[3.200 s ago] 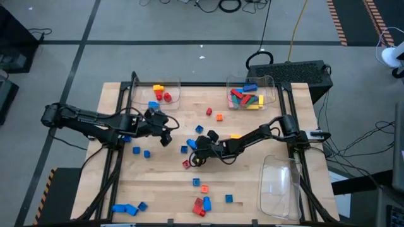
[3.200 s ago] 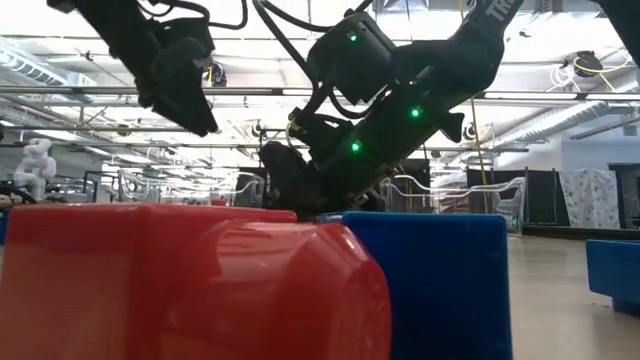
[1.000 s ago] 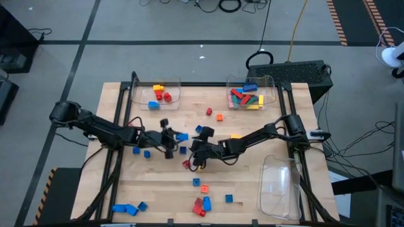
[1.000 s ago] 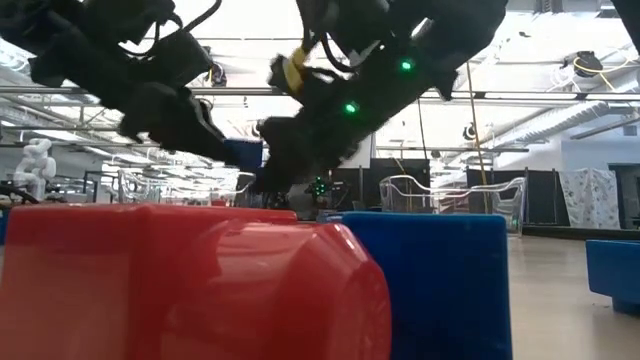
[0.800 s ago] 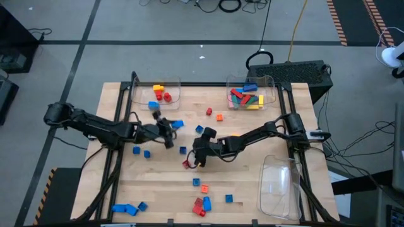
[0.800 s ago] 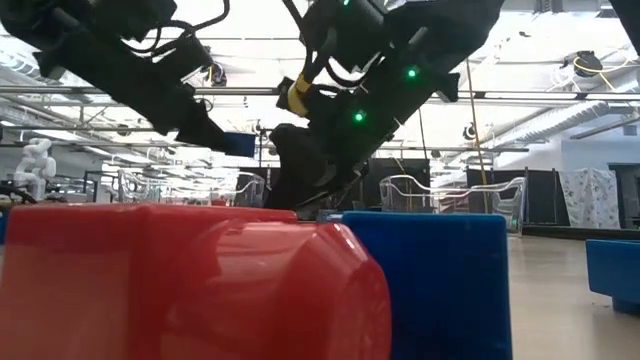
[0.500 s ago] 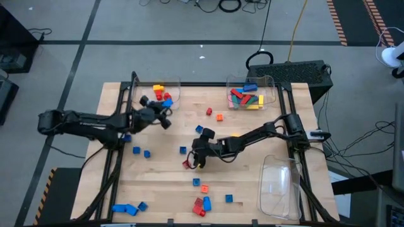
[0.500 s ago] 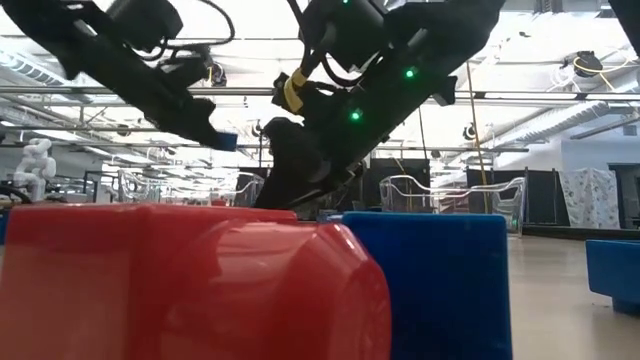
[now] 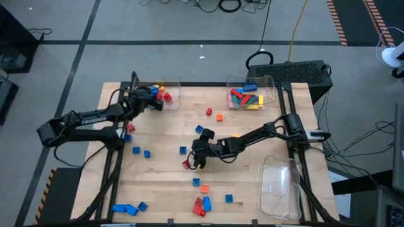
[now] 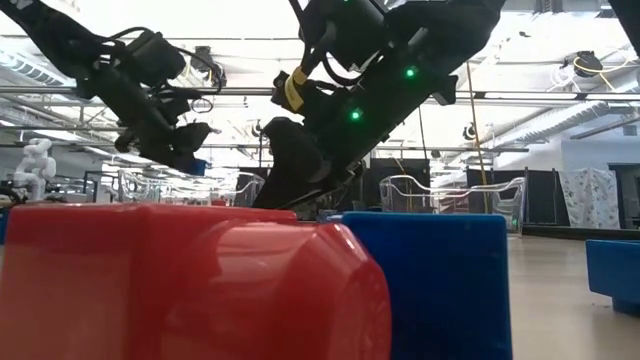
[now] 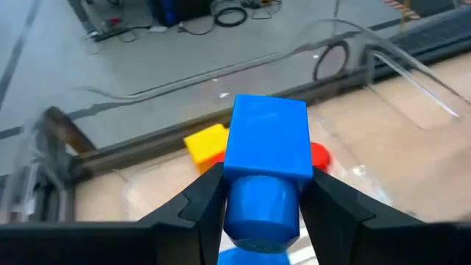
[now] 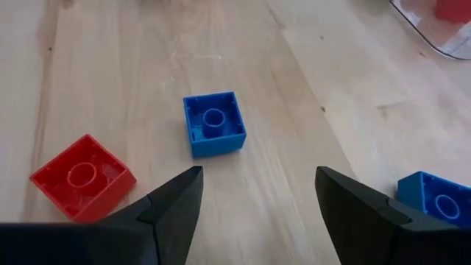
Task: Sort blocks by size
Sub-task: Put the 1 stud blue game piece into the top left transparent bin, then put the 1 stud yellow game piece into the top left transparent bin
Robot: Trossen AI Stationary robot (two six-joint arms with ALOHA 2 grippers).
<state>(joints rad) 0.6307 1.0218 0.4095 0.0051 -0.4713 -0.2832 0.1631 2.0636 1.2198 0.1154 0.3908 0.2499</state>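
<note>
Left tool (image 11: 261,195) over the small-block tray (image 9: 174,94) — risk at release

It clamps a small blue brick (image 11: 266,147); letting go off-centre could bounce it onto the bench (image 9: 252,183). Right tool (image 12: 257,202) gapes empty above a blue cube (image 12: 213,123).

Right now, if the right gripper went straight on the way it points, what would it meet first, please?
Probably the small blue block lying on the table ahead of the open right gripper; the red block sits off to one side.

My left jaws (image 9: 153,103) hang over the rear-left tray (image 9: 169,84) with a block (image 11: 266,140) between them; my right jaws (image 9: 195,157) sit mid-desk (image 9: 252,189), above two loose blocks (image 12: 213,123), a third tray (image 9: 279,186) at the front right.
</note>
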